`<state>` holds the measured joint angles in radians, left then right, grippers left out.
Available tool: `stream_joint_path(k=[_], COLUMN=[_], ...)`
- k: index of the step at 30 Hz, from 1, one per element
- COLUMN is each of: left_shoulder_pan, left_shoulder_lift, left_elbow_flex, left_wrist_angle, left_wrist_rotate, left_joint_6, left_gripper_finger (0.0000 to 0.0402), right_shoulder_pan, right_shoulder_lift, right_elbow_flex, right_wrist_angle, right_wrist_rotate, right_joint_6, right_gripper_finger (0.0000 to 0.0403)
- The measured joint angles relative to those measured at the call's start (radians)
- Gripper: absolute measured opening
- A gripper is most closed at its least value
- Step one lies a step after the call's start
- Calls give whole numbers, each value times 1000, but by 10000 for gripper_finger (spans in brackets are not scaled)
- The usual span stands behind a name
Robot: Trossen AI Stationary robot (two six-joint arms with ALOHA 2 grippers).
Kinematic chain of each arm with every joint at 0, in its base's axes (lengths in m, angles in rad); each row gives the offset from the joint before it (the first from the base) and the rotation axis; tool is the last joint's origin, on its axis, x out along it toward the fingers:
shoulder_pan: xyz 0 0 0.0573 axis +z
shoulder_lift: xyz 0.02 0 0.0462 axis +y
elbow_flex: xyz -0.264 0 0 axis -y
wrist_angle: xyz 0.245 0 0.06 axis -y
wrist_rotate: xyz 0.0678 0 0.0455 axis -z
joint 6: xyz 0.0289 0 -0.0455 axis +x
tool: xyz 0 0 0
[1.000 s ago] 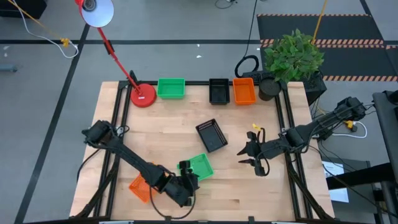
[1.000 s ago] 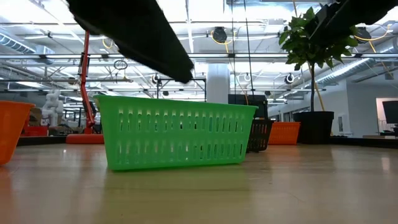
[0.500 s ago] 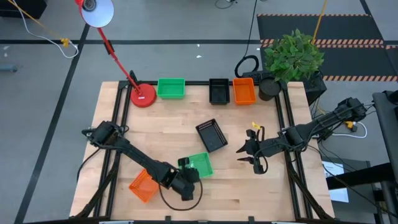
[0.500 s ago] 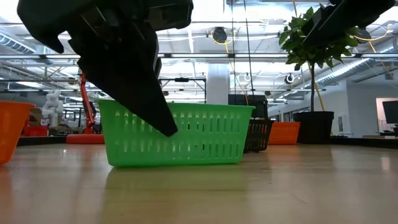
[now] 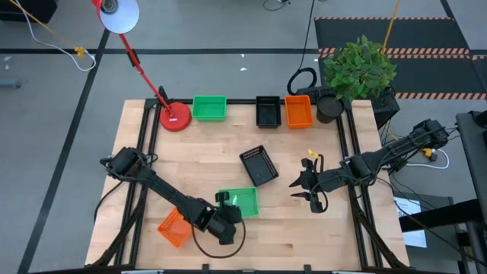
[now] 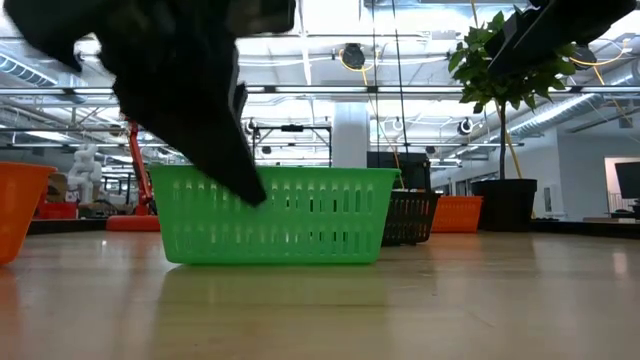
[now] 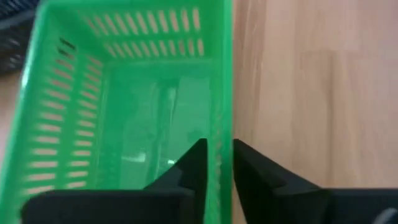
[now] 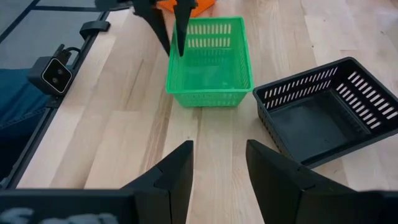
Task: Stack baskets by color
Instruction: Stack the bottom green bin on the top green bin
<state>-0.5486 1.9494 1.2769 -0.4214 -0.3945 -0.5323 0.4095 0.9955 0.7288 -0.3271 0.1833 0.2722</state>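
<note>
Pinching one slotted wall of the green basket (image 7: 130, 93), the left gripper (image 7: 214, 165) has one finger inside and one outside, near the table's front edge. Basket is shallow, rectangular, thin plastic with vertical slits, sitting flat on the pale wood-plank table (image 5: 304, 236). A black basket (image 5: 259, 166) of the same mesh shape lies just beside it, angled. An orange basket (image 5: 173, 227) rests by the left arm. Right gripper (image 5: 308, 192) hovers right of the black one, dark fingers spread, holding nothing.
</note>
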Motion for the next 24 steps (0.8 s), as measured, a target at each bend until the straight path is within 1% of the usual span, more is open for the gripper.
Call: stream_joint_path(k=[4,6,8,10,12,19,21,24], left_shoulder_pan=[-2,-2,-1,0,0,3,3,-4], left_shoulder_lift=[-1,-1,-1,-1,-1,-1,-2,-18], left_elbow_flex=[15,18,19,19,19,19,19,20], left_wrist_angle=[1,9,8,2,4,-9,-20,-63], left_wrist_rotate=[-25,-26,-29,-30,-34,-34,-33,-33], left_joint_6=[4,3,6,11,19,30,27,21], left_gripper_finger=[119,128,128,120,103,16,12,22], right_shoulder_pan=[0,0,0,0,0,0,0,0], right_shoulder_lift=[0,0,0,0,0,0,0,0], right_elbow_flex=[0,0,0,0,0,0,0,0], right_wrist_angle=[1,0,0,0,0,-12,-17,-22], right_wrist_rotate=[0,0,0,0,0,0,0,0], right_joint_6=[0,0,0,0,0,0,0,0], right_gripper_finger=[141,141,141,141,141,141,141,141])
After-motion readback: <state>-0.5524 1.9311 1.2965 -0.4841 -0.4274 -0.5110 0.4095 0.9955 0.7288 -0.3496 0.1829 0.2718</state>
